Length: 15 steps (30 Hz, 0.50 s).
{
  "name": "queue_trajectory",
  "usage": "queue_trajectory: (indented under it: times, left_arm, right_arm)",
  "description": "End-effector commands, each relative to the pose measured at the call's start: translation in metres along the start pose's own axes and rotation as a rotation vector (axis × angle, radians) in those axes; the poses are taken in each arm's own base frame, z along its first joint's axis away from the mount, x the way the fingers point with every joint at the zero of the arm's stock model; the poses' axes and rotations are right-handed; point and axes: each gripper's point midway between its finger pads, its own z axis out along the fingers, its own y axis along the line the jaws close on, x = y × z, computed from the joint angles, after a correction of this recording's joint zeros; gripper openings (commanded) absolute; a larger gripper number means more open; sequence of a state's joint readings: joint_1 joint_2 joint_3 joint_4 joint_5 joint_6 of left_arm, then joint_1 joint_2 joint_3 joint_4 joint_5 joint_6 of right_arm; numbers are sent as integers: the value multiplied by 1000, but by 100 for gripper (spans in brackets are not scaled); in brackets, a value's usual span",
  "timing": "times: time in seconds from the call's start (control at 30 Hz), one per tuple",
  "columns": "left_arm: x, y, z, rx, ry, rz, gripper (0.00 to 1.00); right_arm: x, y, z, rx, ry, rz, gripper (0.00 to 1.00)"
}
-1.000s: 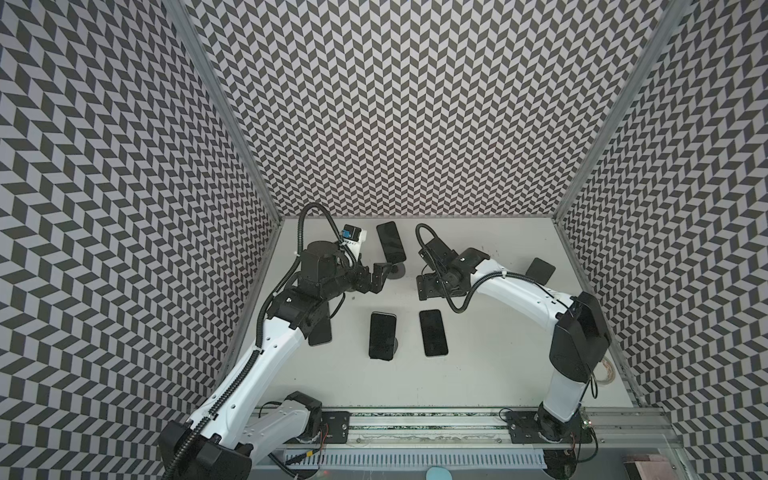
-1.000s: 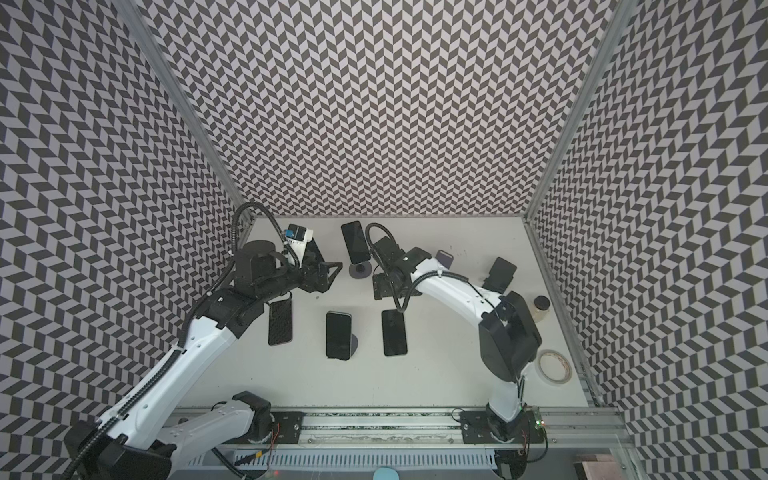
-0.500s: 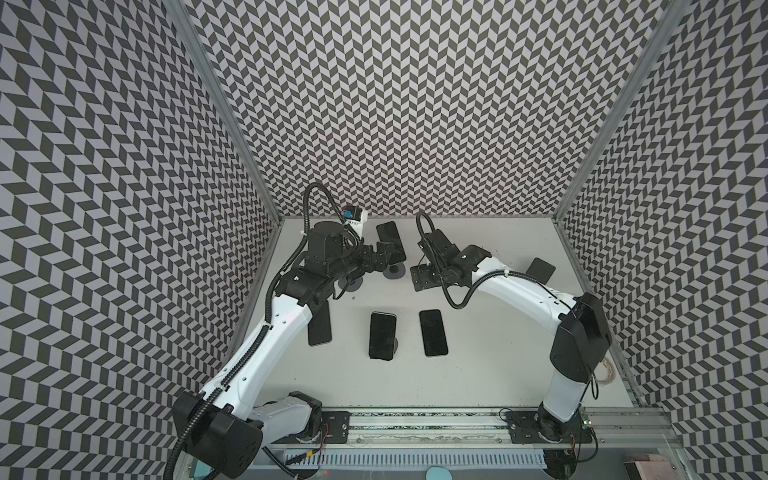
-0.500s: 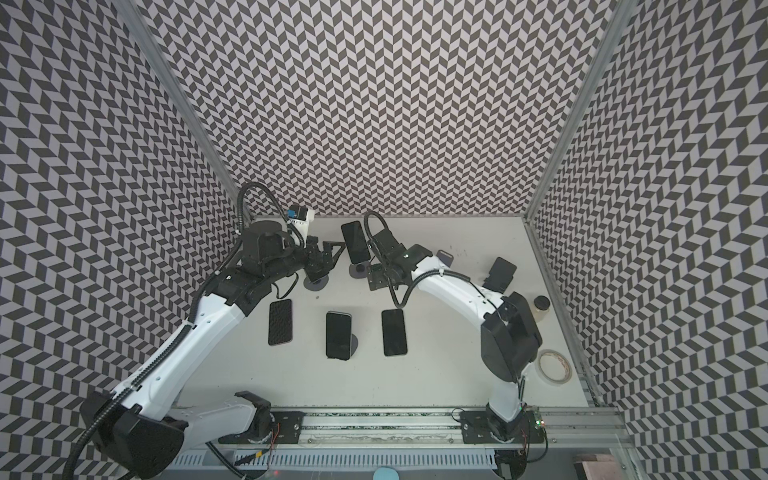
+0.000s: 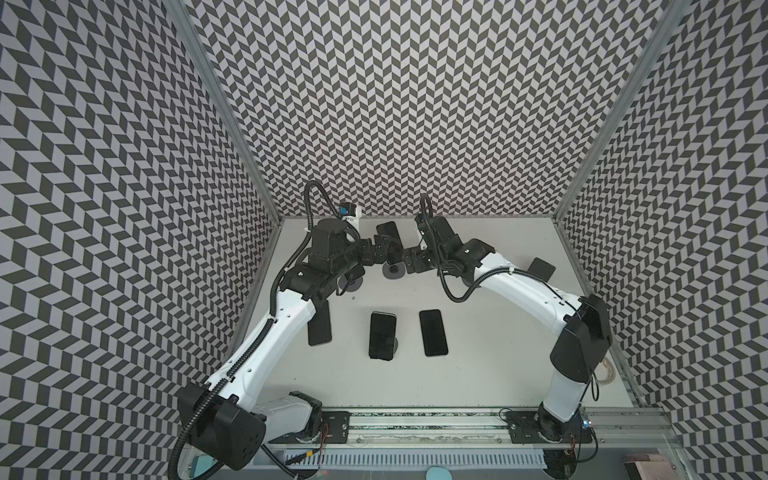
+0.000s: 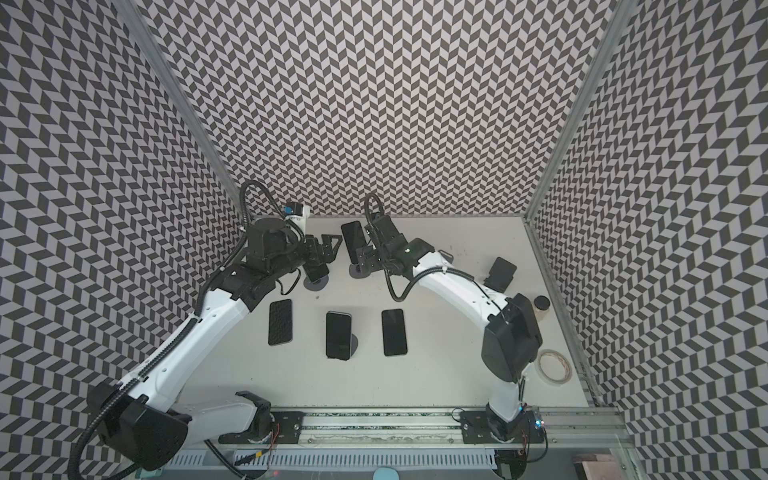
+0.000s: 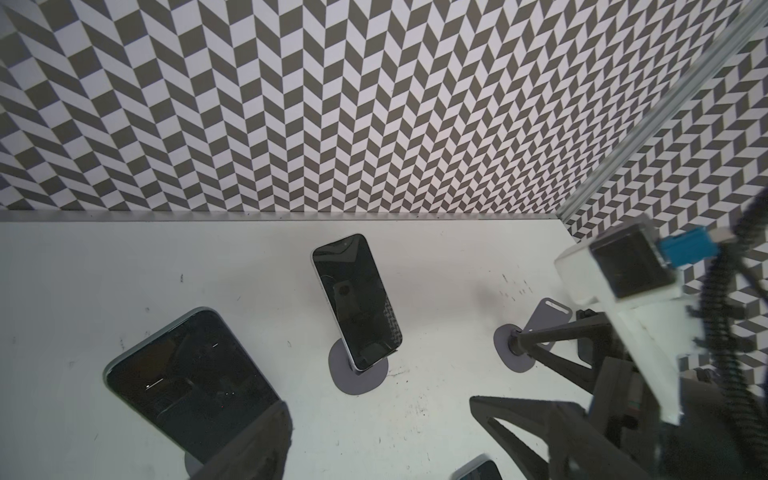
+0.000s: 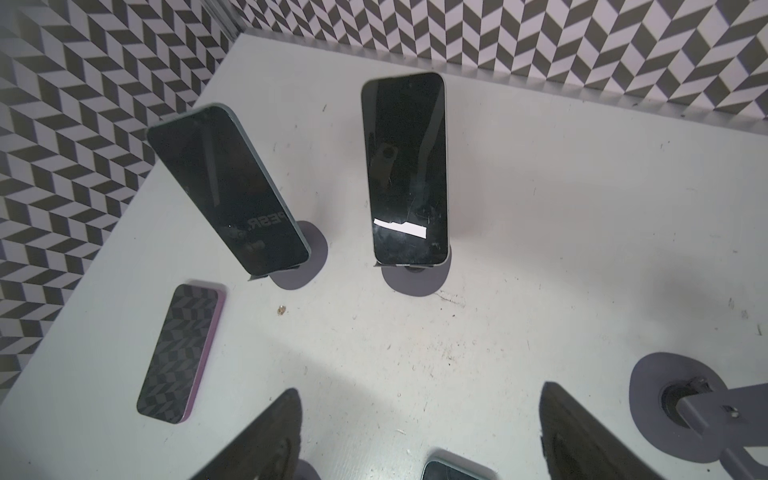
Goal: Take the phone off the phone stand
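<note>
Bare white table (image 5: 478, 374). At its back, near the rear wall in both top views, the phone (image 6: 352, 240) sits tilted on its phone stand (image 6: 358, 272). Just left of it hangs the left gripper (image 6: 330, 246), released, fingers (image 7: 249, 440) spread wide. Just right, low by the stand, the right gripper (image 6: 362, 258) is also spread, gripping nothing; contact unclear.

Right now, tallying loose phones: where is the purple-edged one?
In both top views the purple-edged phone lies flat left of centre, between the left arm and the front stand-mounted phone.
</note>
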<state>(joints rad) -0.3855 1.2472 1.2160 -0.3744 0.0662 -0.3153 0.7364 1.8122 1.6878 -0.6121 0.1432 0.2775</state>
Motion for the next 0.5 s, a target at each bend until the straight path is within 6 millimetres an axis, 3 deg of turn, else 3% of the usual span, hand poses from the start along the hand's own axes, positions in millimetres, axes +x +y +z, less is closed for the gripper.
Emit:
queue_trajectory:
  times: [0.0, 0.2, 0.47]
  left_arm:
    - [-17, 12, -5, -71, -60, -49, 96]
    - [-12, 31, -3, -146, -55, -71, 97]
    - [-5, 64, -8, -280, -53, -126, 98]
  right_arm:
    - [-49, 6, -18, -17, -156, -2, 87]
    - [-60, 18, -18, -67, -170, -4, 87]
    - [-48, 44, -20, -221, -106, 4, 84]
